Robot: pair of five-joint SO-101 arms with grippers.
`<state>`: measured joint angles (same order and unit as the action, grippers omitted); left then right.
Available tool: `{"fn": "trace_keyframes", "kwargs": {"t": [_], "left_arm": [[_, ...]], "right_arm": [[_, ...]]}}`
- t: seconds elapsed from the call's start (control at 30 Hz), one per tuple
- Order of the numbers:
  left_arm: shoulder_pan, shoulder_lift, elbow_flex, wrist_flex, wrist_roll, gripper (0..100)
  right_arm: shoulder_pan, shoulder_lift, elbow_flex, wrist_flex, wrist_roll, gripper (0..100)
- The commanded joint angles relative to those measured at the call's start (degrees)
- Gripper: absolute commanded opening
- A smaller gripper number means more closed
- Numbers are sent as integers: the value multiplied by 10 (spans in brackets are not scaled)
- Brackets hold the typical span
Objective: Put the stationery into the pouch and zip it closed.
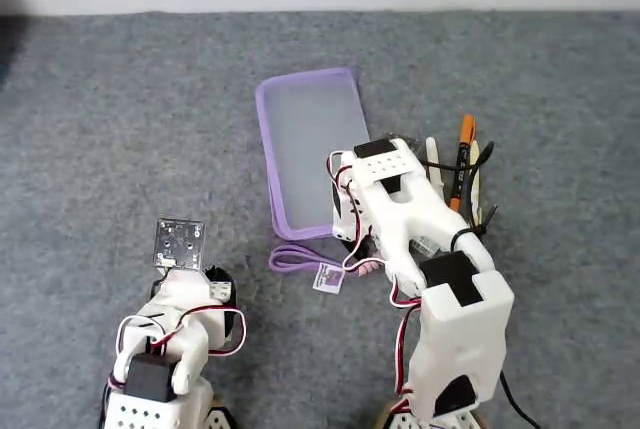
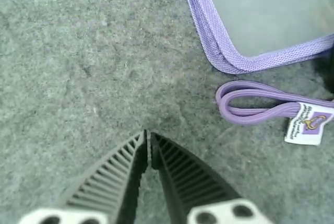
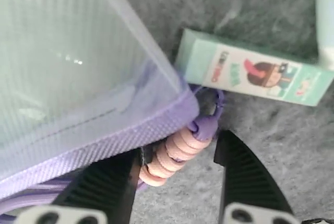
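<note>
The pouch (image 1: 310,149) lies flat on the grey desk (image 1: 120,99). The right end effector (image 3: 180,151) is at its near corner, jaws spread on either side of the pink ribbed zipper pull (image 3: 169,156), with a mint-green box (image 3: 250,75) just beside it. An orange pen (image 1: 465,154) lies beyond the right arm. The left end effector (image 2: 147,140) is pressed together over bare desk near the purple strap loop (image 2: 250,104).

Two arms, one folded back, one stretched out.
The left arm (image 1: 175,339) sat folded near its base, the left claw (image 2: 147,140) pinched together and pointing down; the right arm (image 1: 430,239) lay stretched forward, the right claw (image 3: 180,148) with jaws apart.
</note>
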<state>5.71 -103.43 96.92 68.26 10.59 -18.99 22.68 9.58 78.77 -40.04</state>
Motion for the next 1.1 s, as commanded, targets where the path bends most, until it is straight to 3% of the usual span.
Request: {"fn": "trace_keyframes", "kwargs": {"t": [0.0,0.13,0.2,0.3,0.7,1.07], "left_arm": [[1,-5,-5,1,-3,13],[1,-5,-5,1,-3,13],[1,-5,-5,1,-3,13],[1,-5,-5,1,-3,13],[1,-5,-5,1,-3,13],[1,-5,-5,1,-3,13]], "right_arm": [[4,-18,4,16,-4,170],[6,-18,4,16,-4,0],[6,-18,4,18,-4,39],[7,-18,-1,34,-1,4],[22,-22,-125,232,64,9],[-6,-215,-124,239,141,8]]}}
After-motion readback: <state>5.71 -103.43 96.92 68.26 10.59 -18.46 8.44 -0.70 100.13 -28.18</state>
